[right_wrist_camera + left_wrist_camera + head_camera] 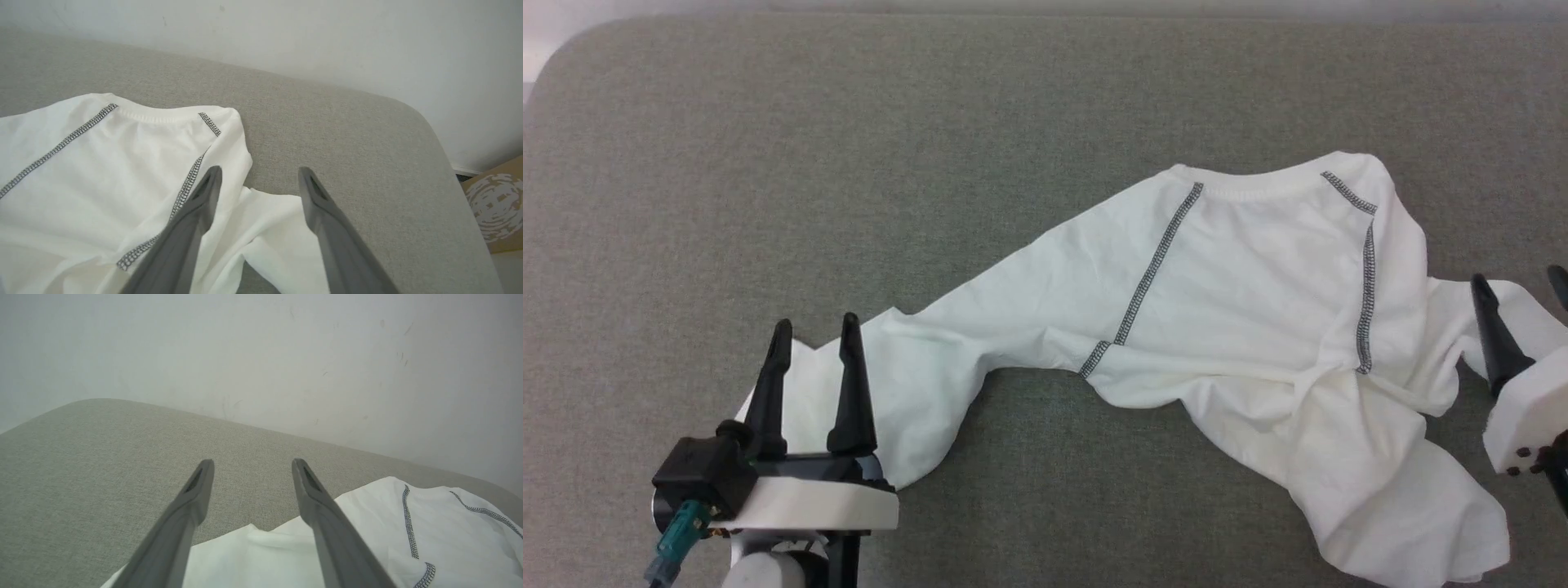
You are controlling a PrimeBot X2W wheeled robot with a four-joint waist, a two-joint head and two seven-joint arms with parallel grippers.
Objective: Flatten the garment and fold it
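Observation:
The white long-sleeved garment (1241, 294) lies rumpled on the grey padded surface (849, 163), neckline toward the far edge, grey stitching along both shoulder seams. One sleeve stretches toward the near left, and my left gripper (815, 328) stands open above its cuff end, nothing between its fingers. The other sleeve bunches at the right, where my right gripper (1521, 278) hovers open at the view's edge. In the left wrist view the garment (388, 539) lies beneath the open left gripper (252, 462). In the right wrist view the open right gripper (260, 170) hangs over the garment (122, 171).
A pale wall (261, 355) rises behind the surface. The grey surface (367, 163) rounds off at its far right corner, and a cardboard box (496, 204) stands beyond it. Bare grey fabric (81, 465) spreads left of the garment.

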